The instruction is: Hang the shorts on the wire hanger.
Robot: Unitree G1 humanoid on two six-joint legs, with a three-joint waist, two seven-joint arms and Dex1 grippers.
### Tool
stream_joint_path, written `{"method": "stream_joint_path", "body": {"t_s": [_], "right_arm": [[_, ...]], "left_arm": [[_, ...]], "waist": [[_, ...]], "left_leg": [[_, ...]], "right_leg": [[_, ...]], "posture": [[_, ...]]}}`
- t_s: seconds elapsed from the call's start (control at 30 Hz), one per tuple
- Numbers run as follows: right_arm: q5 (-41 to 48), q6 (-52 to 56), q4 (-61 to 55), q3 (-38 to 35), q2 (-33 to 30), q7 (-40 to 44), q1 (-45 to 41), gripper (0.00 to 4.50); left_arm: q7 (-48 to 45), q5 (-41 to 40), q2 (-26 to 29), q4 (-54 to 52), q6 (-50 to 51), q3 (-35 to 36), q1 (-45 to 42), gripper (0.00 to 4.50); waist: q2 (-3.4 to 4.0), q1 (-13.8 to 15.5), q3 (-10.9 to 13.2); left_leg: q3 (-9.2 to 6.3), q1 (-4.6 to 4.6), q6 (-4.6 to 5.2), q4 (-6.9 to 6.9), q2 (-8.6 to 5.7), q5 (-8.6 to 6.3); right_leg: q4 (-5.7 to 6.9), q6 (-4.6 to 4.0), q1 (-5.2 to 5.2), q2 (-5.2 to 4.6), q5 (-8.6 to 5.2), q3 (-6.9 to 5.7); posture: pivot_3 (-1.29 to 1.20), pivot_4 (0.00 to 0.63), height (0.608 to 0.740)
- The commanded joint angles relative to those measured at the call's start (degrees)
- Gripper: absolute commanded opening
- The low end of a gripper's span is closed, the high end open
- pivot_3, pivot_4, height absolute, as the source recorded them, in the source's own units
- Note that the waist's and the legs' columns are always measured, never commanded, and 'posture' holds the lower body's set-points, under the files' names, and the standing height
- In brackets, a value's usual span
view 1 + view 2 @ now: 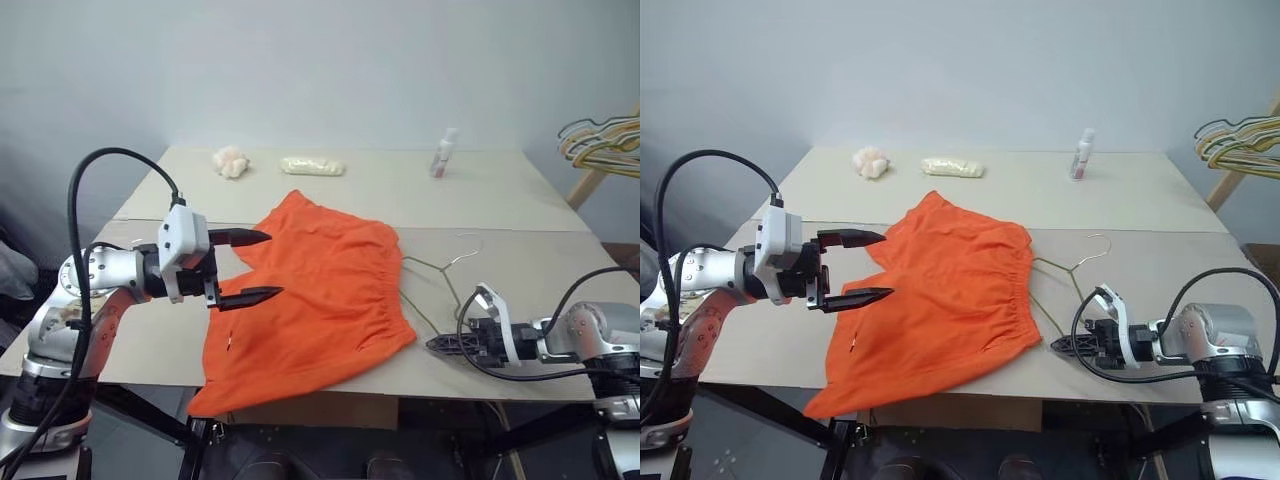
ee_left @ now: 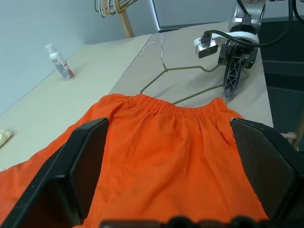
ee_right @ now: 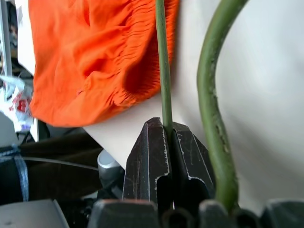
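While left jaws gape, right gripper (image 1: 1060, 345) pinches wire hanger (image 1: 1065, 270).

Left gripper (image 1: 248, 266) raised above the table at the left, fingers spread wide, one above the other, pointing toward the right with nothing between them; wrist roughly level, forearm bent in from the left edge with a black cable looping over it. Right gripper (image 1: 441, 344) low at the table's near right, pointing left and tilted downward, fingers (image 3: 153, 156) pressed together, pinching the wire hanger (image 3: 163, 76); forearm reaching in from the right.
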Motion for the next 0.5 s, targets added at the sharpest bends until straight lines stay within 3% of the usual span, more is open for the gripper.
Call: {"method": "stream_joint_path", "body": {"t_s": [0.03, 0.13, 0.3, 0.5], "right_arm": [[3.57, 0.14, -3.99, -0.83, -3.91, 5.72, 1.92, 0.0], [3.06, -1.42, -3.34, -0.86, -6.12, 7.41, 3.15, 0.0], [2.75, -2.58, 3.2, -7.56, -4.82, 4.59, 0.86, 0.0], [5.66, -0.17, -4.45, -6.28, -5.44, 6.63, 4.03, 0.0]], "left_arm": [[0.4, 0.14, 0.59, -0.86, -1.27, 1.28, -0.79, 4.44], [0.55, 0.23, 0.79, -1.1, -1.3, 1.58, -0.32, 4.44], [0.85, 0.18, 0.97, -1.58, -1.2, 1.79, 0.19, 4.44], [0.5, 0.24, 1.48, -0.94, -1.2, 1.79, -0.24, 4.44]], "waist": [[0.0, 0.21, 0.0], [0.0, 0.2, 0.0], [-0.01, -0.23, 0.0], [-0.01, -0.1, 0.0]], "left_leg": [[0.0, -0.02, 0.0, 0.0, 0.0, 0.0], [0.0, -0.01, 0.0, 0.0, 0.0, 0.0], [0.05, 0.16, 0.0, -0.02, 0.05, 0.0], [0.04, 0.07, 0.0, -0.02, 0.06, 0.0]], "right_leg": [[0.0, 0.0, 0.0, 0.0, 0.0, -0.01], [0.0, 0.0, 0.0, -0.01, 0.0, -0.01], [0.02, 0.0, 0.11, 0.07, 0.0, 0.02], [0.04, 0.0, 0.02, 0.06, 0.0, 0.01]], "posture": [[-0.05, 0.0, 0.74], [-0.04, 0.0, 0.74], [-0.04, 0.0, 0.74], [-0.05, 0.0, 0.74]]}}
